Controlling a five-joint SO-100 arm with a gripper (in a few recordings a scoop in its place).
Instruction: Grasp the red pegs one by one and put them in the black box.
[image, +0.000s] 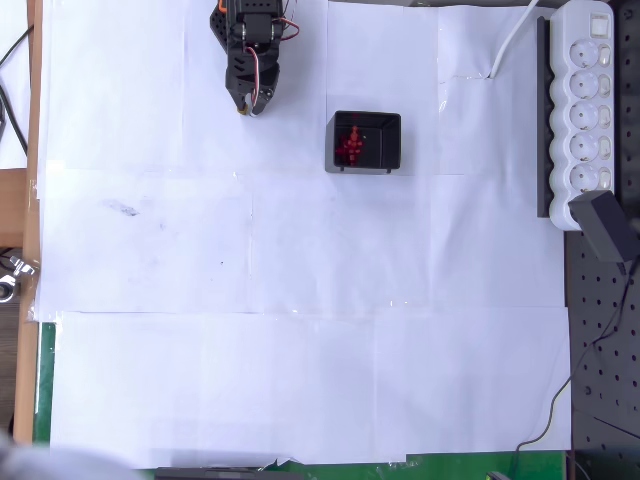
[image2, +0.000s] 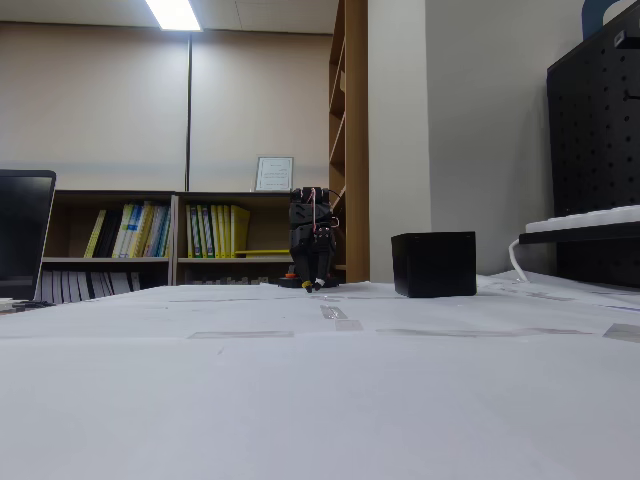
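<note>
White paper sheets (image: 300, 300) are spread over the worktop, and wide bare room is left in front of the tool (image: 247, 104) and to both sides in the overhead view. The black box (image: 363, 141) is set just beside the tool, to its right there, apart from it. The red pegs (image: 352, 146) are clustered on the box floor; their number cannot be made out. Whether the tool is wide or narrow cannot be told. A power strip (image: 585, 110) is laid along the far right edge.
</note>
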